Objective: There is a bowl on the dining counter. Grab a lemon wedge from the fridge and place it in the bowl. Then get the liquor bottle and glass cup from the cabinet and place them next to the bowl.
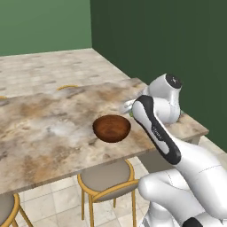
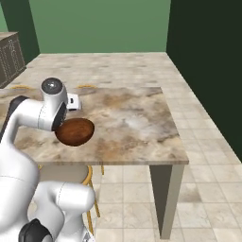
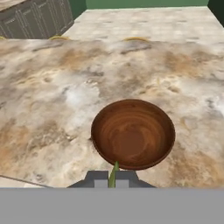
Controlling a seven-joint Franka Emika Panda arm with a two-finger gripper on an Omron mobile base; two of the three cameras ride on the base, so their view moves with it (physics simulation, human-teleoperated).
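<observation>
The reddish-brown bowl (image 1: 111,127) (image 2: 74,131) (image 3: 133,133) stands empty near the front edge of the marbled dining counter (image 1: 44,128) (image 2: 137,123). My gripper (image 3: 114,180) (image 1: 129,108) hovers just beside the bowl's near rim, above the counter. It is shut on a thin yellow-green lemon wedge (image 3: 114,171) (image 1: 131,113), which sticks up between the fingertips. In the right base view my arm hides the bowl's left rim. The fridge, liquor bottle and glass cup are out of view.
A yellow-framed stool (image 1: 106,181) is tucked under the counter's front edge, and yellow chair backs (image 1: 66,87) show at its far edge. Dark cabinets (image 3: 35,17) stand beyond the counter. A dark green wall (image 1: 168,40) runs on the right.
</observation>
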